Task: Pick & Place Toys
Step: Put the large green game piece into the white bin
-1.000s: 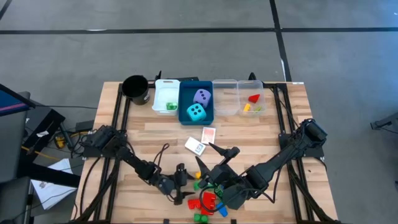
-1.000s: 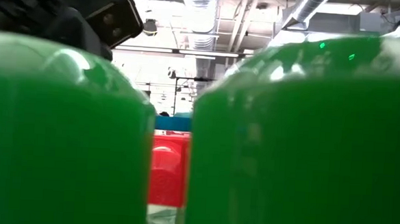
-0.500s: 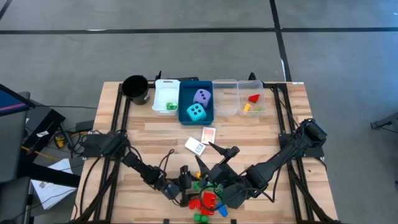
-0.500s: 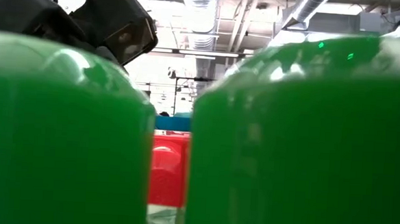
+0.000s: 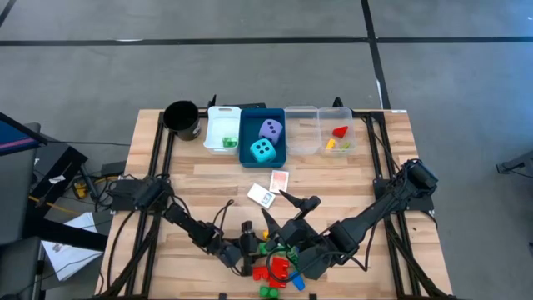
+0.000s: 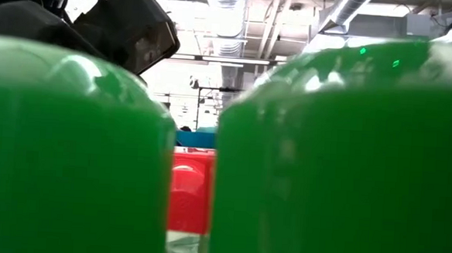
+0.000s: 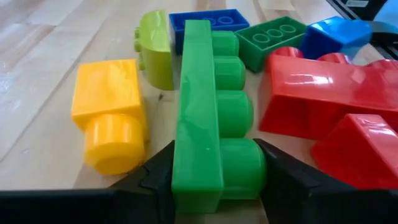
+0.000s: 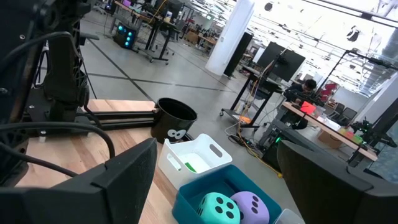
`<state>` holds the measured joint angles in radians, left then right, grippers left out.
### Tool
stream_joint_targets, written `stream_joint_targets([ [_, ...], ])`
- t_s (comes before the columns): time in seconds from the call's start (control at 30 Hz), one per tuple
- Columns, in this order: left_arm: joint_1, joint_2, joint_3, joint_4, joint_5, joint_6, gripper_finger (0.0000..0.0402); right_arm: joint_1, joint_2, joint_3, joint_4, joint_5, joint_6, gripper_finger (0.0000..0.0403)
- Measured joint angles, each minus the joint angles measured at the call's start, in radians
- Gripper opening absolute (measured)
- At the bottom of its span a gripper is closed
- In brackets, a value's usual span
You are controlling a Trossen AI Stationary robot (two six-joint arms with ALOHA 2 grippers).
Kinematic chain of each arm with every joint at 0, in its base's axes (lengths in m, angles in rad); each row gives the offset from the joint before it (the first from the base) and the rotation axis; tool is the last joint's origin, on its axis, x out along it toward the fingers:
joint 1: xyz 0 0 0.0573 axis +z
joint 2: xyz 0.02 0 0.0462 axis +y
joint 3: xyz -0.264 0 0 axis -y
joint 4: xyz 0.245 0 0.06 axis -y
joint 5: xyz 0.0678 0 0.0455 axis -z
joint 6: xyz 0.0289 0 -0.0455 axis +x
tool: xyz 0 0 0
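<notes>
Left fingers [image 7: 214, 180] clamp one green brick [image 7: 208, 106]; right fingers [image 8: 211, 180] apart; two dice [image 5: 265, 140].

Pictured: long green brick [image 7: 208, 109] beside yellow brick [image 7: 112, 112], lime brick [image 7: 155, 50], blue brick [image 7: 208, 20] and glossy red bricks [image 7: 323, 102]; cyan die [image 5: 262, 150] and lavender die [image 5: 270, 129], both dark-dotted, in blue tray [image 5: 247, 125]; black cup [image 5: 181, 118]; pale wood-grain counter [image 5: 200, 179].

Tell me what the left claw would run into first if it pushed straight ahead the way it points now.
Nothing stands ahead to meet: the left claw already has the long green brick between its fingers. Pushed on, it would probably drive that brick toward the blue brick at its far end, though depth is unclear.
</notes>
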<state>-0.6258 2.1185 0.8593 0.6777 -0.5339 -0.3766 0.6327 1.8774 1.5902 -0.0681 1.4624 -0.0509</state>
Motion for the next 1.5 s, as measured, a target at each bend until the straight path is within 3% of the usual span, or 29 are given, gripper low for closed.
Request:
stream_joint_targets([
  [0.3, -0.005, -0.105, -0.007, -0.087, 0.015, 0.097, 0.0160, 0.000, 0.000, 0.000, 0.000, 0.000, 0.000, 0.0327],
  [0.47, -0.013, -0.267, -0.022, -0.235, -0.102, 0.173, 0.0160, 0.000, 0.000, 0.000, -0.002, 0.000, 0.000, 0.0327],
  [0.57, -0.027, -0.368, -0.056, -0.288, -0.259, 0.214, 0.0160, 0.000, 0.000, 0.000, -0.001, 0.000, 0.000, 0.0327],
  [0.87, -0.047, -0.664, -0.265, -0.306, -0.881, 0.223, 0.0160, 0.000, 0.000, 0.000, 0.000, 0.000, 0.000, 0.0327],
  [1.0, -0.011, -0.789, -0.372, -0.304, -1.031, 0.223, 0.0160, 0.000, 0.000, 0.000, 0.000, 0.000, 0.000, 0.0327],
  [1.23, 0.206, -1.017, -0.512, -0.305, -1.005, 0.266, 0.0160, -0.008, 0.000, 0.000, 0.000, -0.028, 0.025, 0.0327],
  [1.5, 0.579, -1.163, -0.548, -0.301, -0.656, 0.342, 0.0160, -0.038, 0.000, 0.000, -0.003, -0.114, 0.054, 0.0327],
])
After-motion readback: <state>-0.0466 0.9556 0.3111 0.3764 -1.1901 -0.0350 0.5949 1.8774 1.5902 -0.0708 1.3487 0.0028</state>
